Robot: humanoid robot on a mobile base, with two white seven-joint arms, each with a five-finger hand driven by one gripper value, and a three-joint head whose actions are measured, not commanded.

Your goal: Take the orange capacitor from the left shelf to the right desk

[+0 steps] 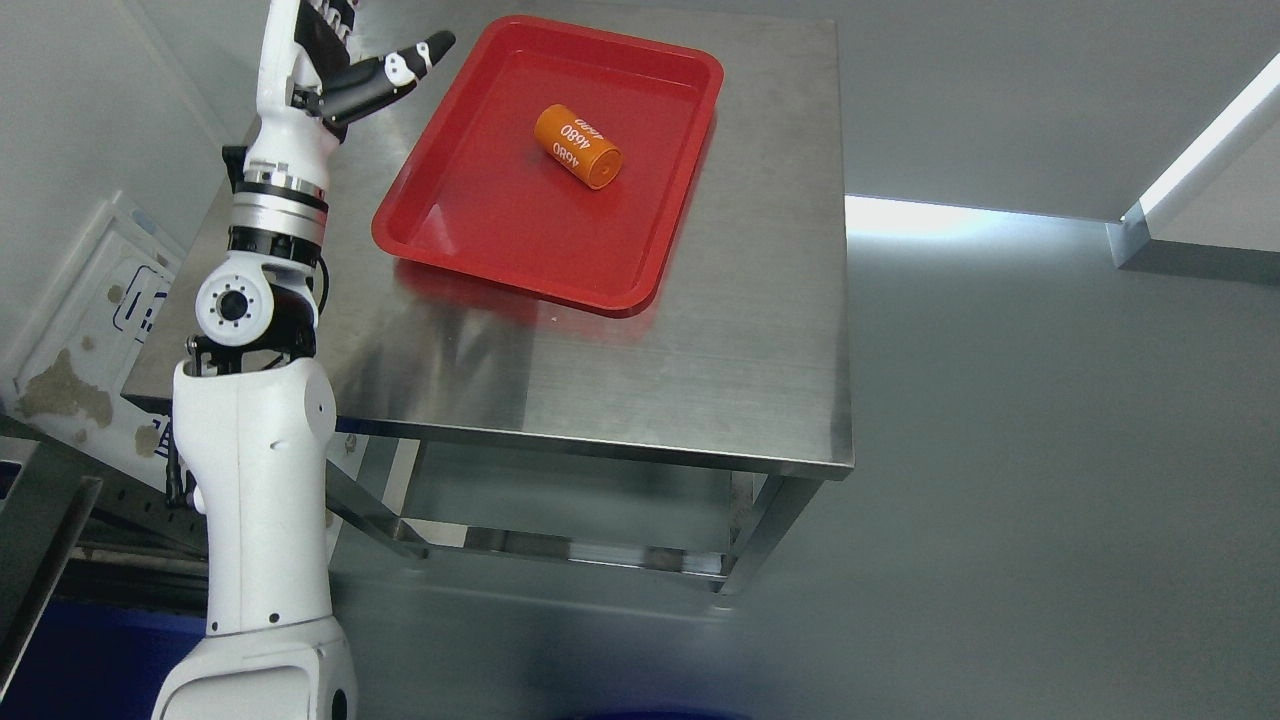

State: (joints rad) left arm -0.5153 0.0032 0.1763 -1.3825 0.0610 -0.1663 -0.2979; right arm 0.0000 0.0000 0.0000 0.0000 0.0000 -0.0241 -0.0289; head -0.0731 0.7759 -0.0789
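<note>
Right of the open, empty left hand [345, 70], the orange capacitor [578, 146] lies on its side in the red tray [480, 215], long axis slanting toward lower right.

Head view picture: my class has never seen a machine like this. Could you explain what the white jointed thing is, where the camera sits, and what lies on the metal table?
The camera sits on a humanoid robot's head, looking down. The white jointed thing is its left arm, coming in from the lower left and ending in a left hand with dark fingers, spread and holding nothing. The hand hovers beside the red plastic tray, apart from it. The tray rests on a brushed steel table. Inside the tray an orange cylindrical capacitor lies on its side, printed 4680. The right arm is out of view.
</note>
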